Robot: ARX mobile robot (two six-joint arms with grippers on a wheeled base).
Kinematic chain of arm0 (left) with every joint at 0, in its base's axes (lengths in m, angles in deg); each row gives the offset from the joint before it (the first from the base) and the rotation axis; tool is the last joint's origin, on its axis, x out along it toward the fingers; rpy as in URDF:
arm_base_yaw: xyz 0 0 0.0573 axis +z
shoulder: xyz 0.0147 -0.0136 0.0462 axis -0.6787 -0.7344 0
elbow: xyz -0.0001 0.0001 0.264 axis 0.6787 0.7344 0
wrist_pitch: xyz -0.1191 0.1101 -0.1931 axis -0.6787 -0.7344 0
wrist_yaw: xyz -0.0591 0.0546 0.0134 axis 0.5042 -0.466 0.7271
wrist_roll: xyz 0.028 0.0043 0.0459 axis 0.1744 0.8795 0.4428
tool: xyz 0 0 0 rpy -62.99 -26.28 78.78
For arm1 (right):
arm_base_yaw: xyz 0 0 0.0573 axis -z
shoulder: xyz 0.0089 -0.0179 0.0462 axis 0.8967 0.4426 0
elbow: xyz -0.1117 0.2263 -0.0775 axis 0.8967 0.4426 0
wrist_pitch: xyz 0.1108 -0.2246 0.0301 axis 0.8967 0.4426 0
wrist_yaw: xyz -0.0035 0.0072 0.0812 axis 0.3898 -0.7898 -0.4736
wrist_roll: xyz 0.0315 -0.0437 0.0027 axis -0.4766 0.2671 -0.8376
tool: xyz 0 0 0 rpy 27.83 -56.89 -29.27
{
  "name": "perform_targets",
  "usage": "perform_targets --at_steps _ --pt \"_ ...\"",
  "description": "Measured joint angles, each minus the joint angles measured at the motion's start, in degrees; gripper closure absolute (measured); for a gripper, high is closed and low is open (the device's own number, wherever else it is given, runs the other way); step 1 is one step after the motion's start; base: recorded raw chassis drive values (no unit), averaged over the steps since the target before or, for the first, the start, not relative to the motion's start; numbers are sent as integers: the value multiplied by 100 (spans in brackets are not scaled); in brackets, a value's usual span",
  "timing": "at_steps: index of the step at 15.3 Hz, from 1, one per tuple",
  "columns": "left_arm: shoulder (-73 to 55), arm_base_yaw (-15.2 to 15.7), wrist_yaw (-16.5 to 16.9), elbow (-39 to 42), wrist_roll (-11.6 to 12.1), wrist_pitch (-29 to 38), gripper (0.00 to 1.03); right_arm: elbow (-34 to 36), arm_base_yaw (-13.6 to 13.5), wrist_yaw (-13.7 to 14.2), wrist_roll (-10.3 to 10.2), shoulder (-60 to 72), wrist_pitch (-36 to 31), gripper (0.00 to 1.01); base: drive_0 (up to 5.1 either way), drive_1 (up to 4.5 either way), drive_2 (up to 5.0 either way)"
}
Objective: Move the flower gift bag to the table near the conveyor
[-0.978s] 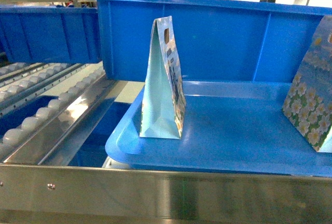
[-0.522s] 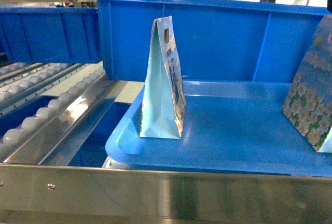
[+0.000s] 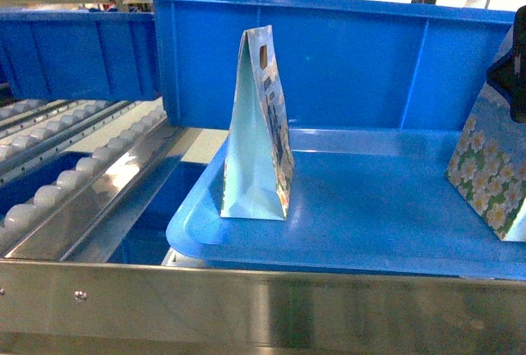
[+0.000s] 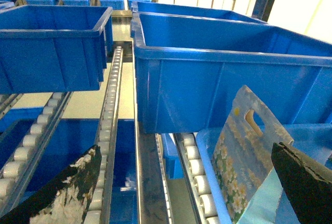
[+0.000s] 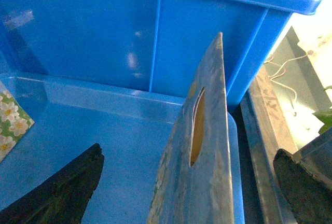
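Right tool [image 5: 187, 182] stood spread wide, one finger each side of the flower gift bag [image 5: 194, 167] without touching it; left tool [image 4: 181, 187] was also spread, clear of the other bag [image 4: 244, 151]. The flower gift bag [image 3: 491, 166] stood upright at the right end of the blue tray [image 3: 370, 215] on the conveyor [image 3: 74, 174], table not in view. Looked like thin, light, easily creased paper, so I'd pinch the flat top edge near the handle cutout [image 5: 197, 125].

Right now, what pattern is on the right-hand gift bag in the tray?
White daisies on green and blue; the bag shows best in the head view.
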Motion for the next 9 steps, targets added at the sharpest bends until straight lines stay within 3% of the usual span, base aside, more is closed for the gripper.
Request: perform_targets --at_steps 6,9 --pt "0 0 0 0 0 -2 5 -579 409 -256 -697 490 247 3 0 0 0" --pt "0 0 0 0 0 -2 5 -564 411 -376 -763 608 251 5 0 0 0"
